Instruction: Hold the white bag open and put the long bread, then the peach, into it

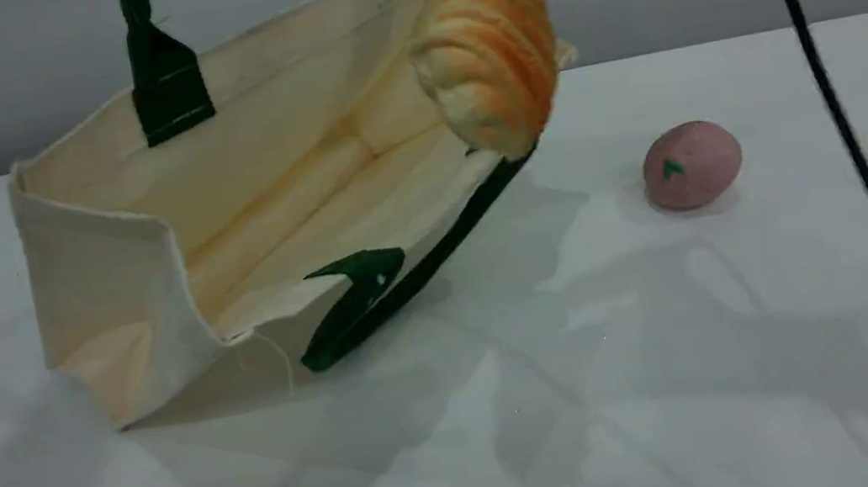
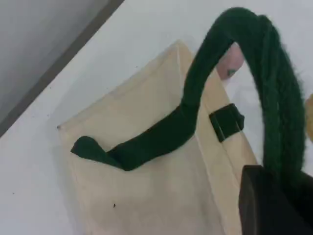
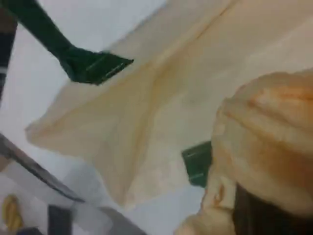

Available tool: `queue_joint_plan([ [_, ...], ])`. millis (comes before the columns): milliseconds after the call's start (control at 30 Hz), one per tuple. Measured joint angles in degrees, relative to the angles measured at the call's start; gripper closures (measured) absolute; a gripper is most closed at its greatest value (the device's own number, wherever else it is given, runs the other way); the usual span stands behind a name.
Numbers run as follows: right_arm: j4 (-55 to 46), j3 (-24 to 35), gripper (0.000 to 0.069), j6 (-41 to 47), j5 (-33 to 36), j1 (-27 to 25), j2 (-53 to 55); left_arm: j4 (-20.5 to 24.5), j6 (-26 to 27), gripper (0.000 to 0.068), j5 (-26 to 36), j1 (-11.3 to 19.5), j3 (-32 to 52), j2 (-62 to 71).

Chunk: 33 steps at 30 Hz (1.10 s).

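While the left jaws grip the handle point(image 2: 274, 98), lower the long bread point(image 1: 490, 66) (right jaws clamped on it) deep inside the white bag point(image 1: 102, 239) before release.

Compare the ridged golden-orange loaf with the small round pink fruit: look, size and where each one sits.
The ridged golden-orange loaf is long and segmented; the small round pink fruit is smooth with a green leaf mark. The loaf looks clearly bigger. The loaf hangs in the air from the right gripper at the bag's open mouth; the fruit rests untouched on the table. Both are still outside the bag.
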Motion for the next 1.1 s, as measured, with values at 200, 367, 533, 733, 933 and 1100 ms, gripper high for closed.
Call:
queue_joint_plan([
  [200, 3.9, 0.0, 0.0608, -0.7, -0.1, 0.0, 4.6, 0.0, 0.0, 0.0593, 0.0, 0.0, 0.0, 0.0],
  [367, 9.9, -1.0, 0.0608, -4.2, -0.8, 0.1, 9.1, 0.0, 0.0, 0.0593, 0.0, 0.0, 0.0, 0.0],
  [533, 15.4, -4.1, 0.0610, -6.5, -1.8, 0.1, 13.6, 0.0, 0.0, 0.0593, 0.0, 0.0, 0.0, 0.0],
  [733, 17.5, -8.2, 0.0611, -5.3, -6.1, 0.1, 17.8, -0.1, 0.0, 0.0593, 0.0, 0.0, 0.0, 0.0],
  [933, 21.6, -8.6, 0.0612, -5.3, -12.7, 0.4, 19.8, -0.2, 0.0, 0.0593, 0.0, 0.0, 0.0, 0.0],
  [1100, 22.3, -8.6, 0.0615, -6.6, -17.8, 3.4, 20.9, -0.2, 1.3, 0.0593, 0.0, 0.0, 0.0, 0.0],
])
